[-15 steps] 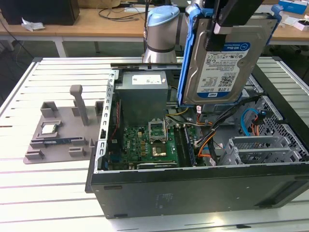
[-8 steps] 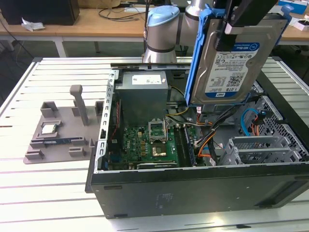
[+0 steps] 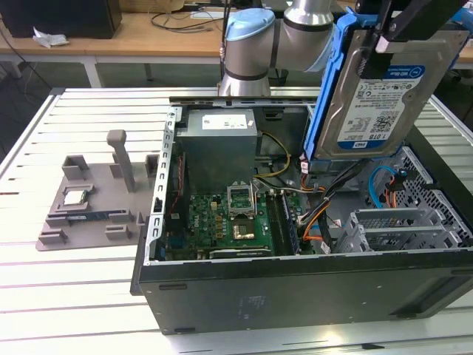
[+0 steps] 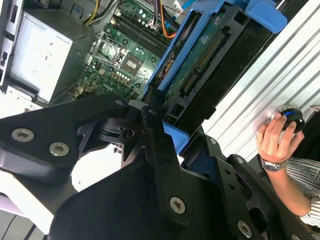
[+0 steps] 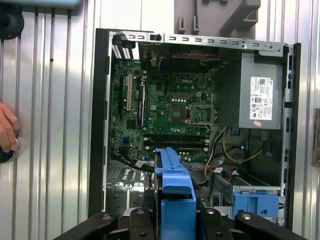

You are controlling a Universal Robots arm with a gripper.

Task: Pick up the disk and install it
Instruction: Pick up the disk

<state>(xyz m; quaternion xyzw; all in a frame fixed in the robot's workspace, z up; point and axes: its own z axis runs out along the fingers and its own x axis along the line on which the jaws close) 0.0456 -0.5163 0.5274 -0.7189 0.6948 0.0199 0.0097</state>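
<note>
- Grips the disk (image 3: 373, 103) in the gripper (image 3: 388, 37), with the black fingers (image 4: 155, 150) closed on its blue carrier bracket.
- Holds it raised and tilted above the open computer case (image 3: 295, 288), toward the exterior view's right, label turned to that camera.
- Hangs over the end of the case with the grey drive cage (image 3: 403, 229), which carries a blue latch (image 5: 255, 204).
- Shows, in both wrist views, the bracket's blue edge clamped between the fingers, with the green motherboard (image 5: 165, 107) and the grey power supply (image 5: 262, 102) beyond.
- Sets a grey fixture (image 3: 96, 207) bearing a small square chip (image 3: 76, 197) on the slatted table (image 3: 74, 296), to the exterior view's left of the case, well apart from the disk.
- Catches, in the second wrist view, a person's hand (image 4: 275, 137) on a small dark round object (image 4: 292, 117) on the table beside the case.
</note>
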